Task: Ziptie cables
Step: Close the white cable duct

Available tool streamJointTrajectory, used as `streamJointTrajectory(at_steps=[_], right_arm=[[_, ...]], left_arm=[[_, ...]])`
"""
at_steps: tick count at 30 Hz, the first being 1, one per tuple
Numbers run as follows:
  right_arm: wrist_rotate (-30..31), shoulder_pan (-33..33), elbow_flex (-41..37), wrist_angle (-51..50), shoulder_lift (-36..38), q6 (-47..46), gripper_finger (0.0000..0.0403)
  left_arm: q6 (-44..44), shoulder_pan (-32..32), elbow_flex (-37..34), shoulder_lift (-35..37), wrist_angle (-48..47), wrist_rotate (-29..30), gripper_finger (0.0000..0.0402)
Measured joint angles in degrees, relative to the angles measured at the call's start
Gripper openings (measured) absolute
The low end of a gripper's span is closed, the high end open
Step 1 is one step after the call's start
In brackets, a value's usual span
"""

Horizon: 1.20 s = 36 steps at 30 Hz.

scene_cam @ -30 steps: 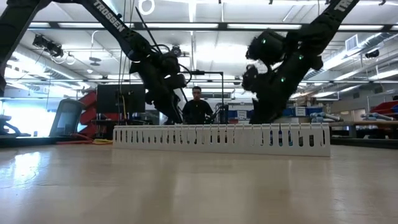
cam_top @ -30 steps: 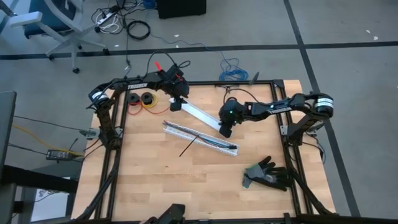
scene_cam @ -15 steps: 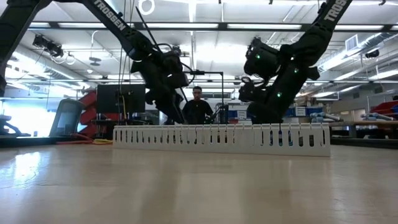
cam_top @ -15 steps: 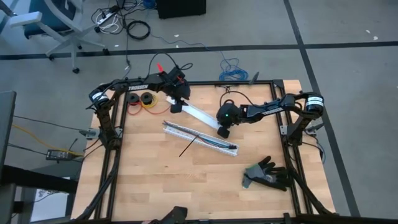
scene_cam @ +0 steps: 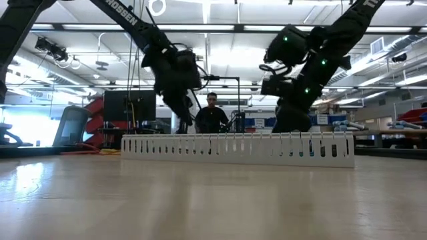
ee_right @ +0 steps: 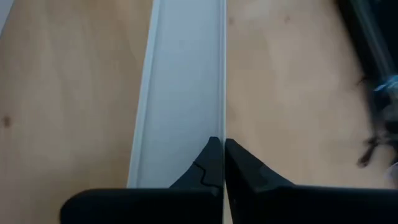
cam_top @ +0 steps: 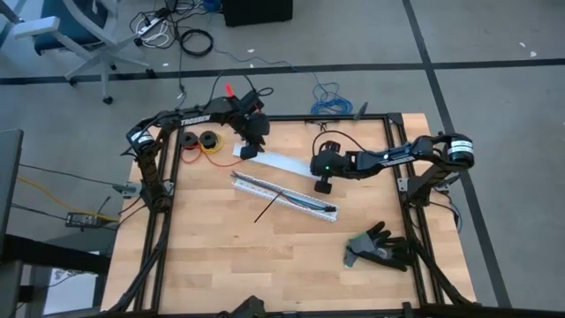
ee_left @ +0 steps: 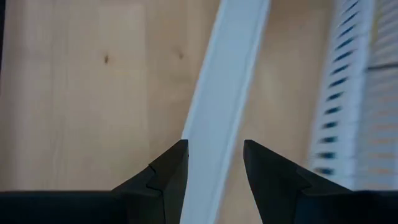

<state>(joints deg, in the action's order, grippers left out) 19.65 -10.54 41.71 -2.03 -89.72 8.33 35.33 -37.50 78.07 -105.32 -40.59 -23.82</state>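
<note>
Only the right claw grips a white strip [cam_top: 281, 162] (at one end).

White "TROSSEN" lettering runs along the left arm [scene_cam: 127, 15], partly readable on the right arm [scene_cam: 363, 5] too.

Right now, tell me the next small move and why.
Probably lower the left gripper to the flat white plastic cover strip to grip it. The right gripper has its jaws shut on the strip's edge at one end. The left gripper is open above the other end. The strip lies beside the white slotted duct.
</note>
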Motion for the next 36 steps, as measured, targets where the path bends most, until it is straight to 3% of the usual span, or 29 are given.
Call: streamJointTrajectory(at_steps=[11,28,36], right_arm=[[9.27,3.64,0.07,3.80,0.77,10.94,0.0000],[14.02,7.03,0.17,9.80,0.86,20.06,0.0000],[15.11,7.23,0.17,10.30,0.90,21.96,0.0000]], left_arm=[[-1.44,1.64,3.46,-2.35,-4.64,-0.35,0.0165],[-3.01,0.85,3.46,-6.44,-2.32,1.44,0.0165],[-1.09,0.75,3.56,-7.84,-4.86,-0.90,0.0147]])
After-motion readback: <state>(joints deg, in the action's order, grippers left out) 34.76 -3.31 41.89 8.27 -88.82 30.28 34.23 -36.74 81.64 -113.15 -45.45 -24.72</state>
